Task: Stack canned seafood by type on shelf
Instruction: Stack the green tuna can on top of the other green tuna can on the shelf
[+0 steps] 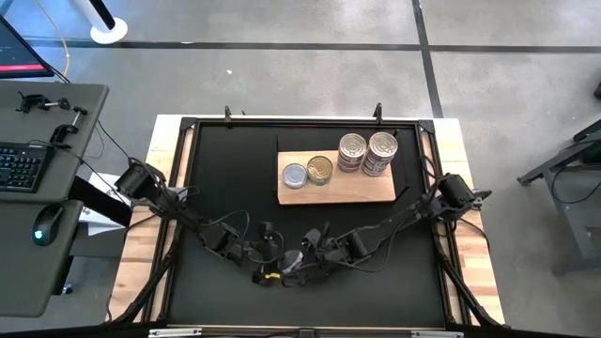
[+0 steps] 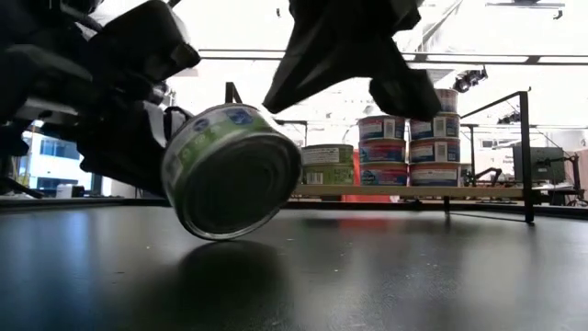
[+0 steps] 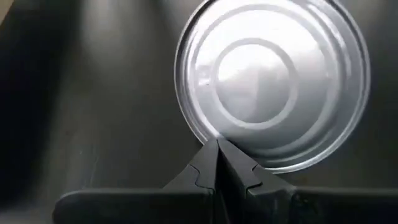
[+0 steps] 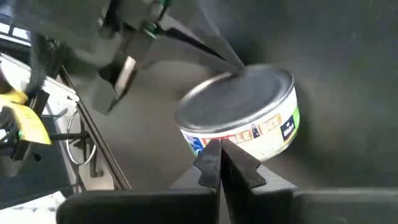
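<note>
A tin of canned seafood (image 2: 234,170) with a green, blue and white label stands tipped near the front middle of the black mat, its silver face (image 3: 267,81) turned up and to the left. My left gripper (image 3: 217,149) is shut at its left rim. My right gripper (image 4: 217,149) is shut at its labelled right side. On the shelf (image 1: 376,191), a pale wood board farther back, a single tin and a stack of two green tins (image 1: 295,176) (image 1: 319,170) stand. Beside them stand two stacks of tins (image 1: 352,152) (image 1: 380,150). My left gripper presses its shut fingertips against the rim of the tin's silver face (image 3: 211,138), on the tin's left side. It comes from the table's left, slanting down. My right gripper has its shut fingertips at the labelled wall (image 4: 239,140) on the tin's raised right side, coming from the right and slanting down. Whether they bear on the wall or sit under its lower rim, I cannot tell. The tin is tilted, with its lower left edge (image 2: 209,234) down at the mat.
The black mat (image 1: 225,188) is bounded by a thin black frame with upright posts (image 2: 528,156). Bare mat lies left of the shelf and along the front. A desk with a keyboard (image 1: 19,167) and a mouse (image 1: 44,223) stands beyond the table's left edge.
</note>
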